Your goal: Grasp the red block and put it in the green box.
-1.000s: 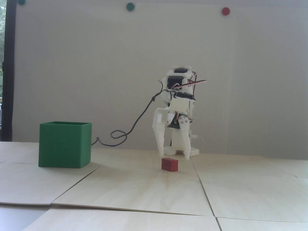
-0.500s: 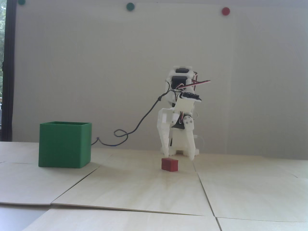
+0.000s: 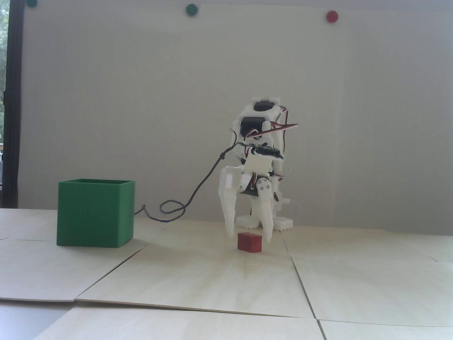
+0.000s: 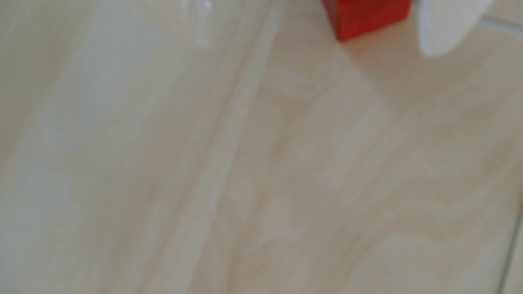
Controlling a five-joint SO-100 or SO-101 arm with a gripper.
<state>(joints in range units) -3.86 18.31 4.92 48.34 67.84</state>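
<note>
Green matte plastic box (image 3: pixel 95 213), cube-shaped and open-topped, stands near the left edge of your pale wooden table (image 3: pixel 212 279) in the fixed view, well apart from the work. Further right, the white two-finger gripper (image 3: pixel 250 239) hangs with jaws spread, one tip on each side of the small dark-red rectangular block (image 3: pixel 250 242), which rests mid-table, apparently just in front of the tips. In the blurred wrist view the block (image 4: pixel 370 17) sits at the top edge beside a white fingertip (image 4: pixel 441 31). Ease forward and down until the tips straddle it squarely, then close gently.
</note>
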